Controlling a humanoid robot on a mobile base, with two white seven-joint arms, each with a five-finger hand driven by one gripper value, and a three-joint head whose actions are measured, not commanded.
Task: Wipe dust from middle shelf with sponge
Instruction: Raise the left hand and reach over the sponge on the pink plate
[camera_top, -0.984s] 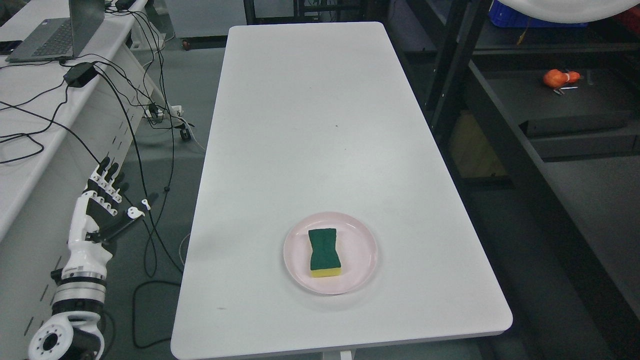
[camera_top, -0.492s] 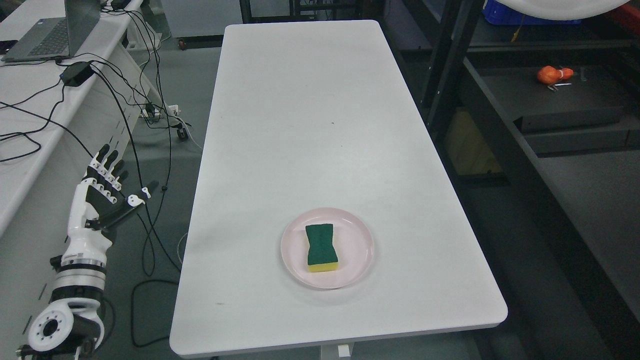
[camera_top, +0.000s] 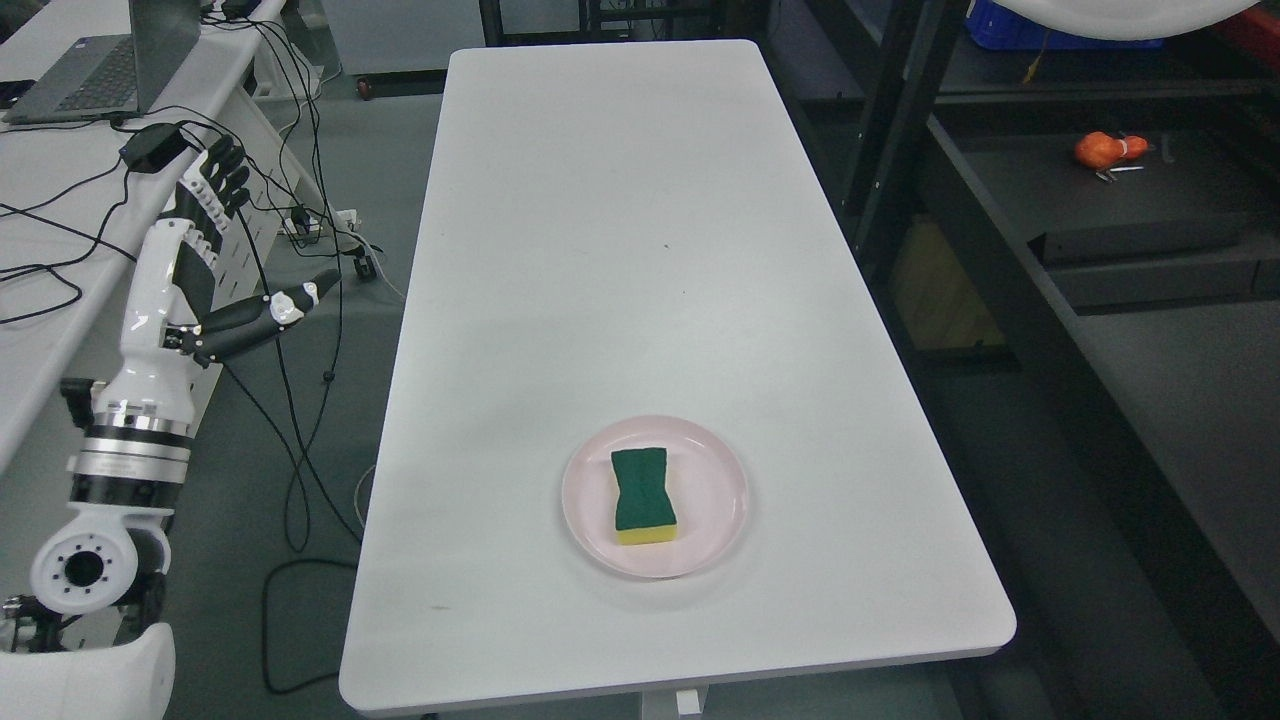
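A sponge (camera_top: 642, 495) with a dark green top and a yellow underside lies on a pale pink plate (camera_top: 720, 490) near the front of the white table (camera_top: 620, 250). My left hand (camera_top: 215, 245) is raised off the table's left side, over the floor, fingers spread and holding nothing. It is far to the left of the sponge and higher in the picture. The black shelving unit (camera_top: 1050, 230) stands to the right of the table. The right arm is out of view.
A white desk (camera_top: 60, 230) at the left carries a laptop (camera_top: 110, 60), a black power brick (camera_top: 155, 148) and trailing cables (camera_top: 300, 250) that hang beside my left hand. An orange object (camera_top: 1100, 150) lies on a dark shelf at the right.
My left arm has lifted and the hand has risen well up along the table's left side, fingers still spread. The view shifted slightly earlier; sponge and plate have not moved.
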